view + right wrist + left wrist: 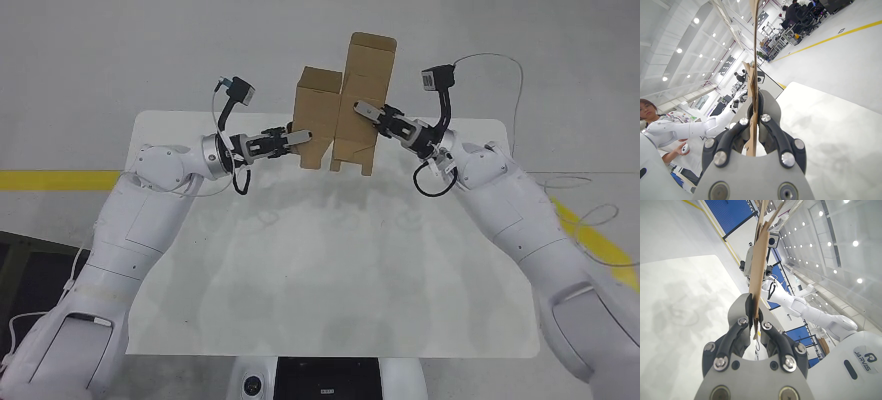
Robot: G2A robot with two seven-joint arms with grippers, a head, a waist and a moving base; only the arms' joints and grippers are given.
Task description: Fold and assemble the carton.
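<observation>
A flat brown carton [340, 105] is held up in the air above the far part of the white table [330, 270], its panels standing upright. My left gripper [293, 137] is shut on the carton's left edge, and its wrist view shows the cardboard [758, 275] pinched edge-on between the fingers. My right gripper [372, 113] is shut on the right panel, where the sheet [753, 106] runs thin between the jaws. Small flaps hang from the carton's lower edge.
The white table has rounded corners and a bare top. A yellow floor line [60, 180] runs past the table on the left. A cable [500, 62] loops behind the right arm.
</observation>
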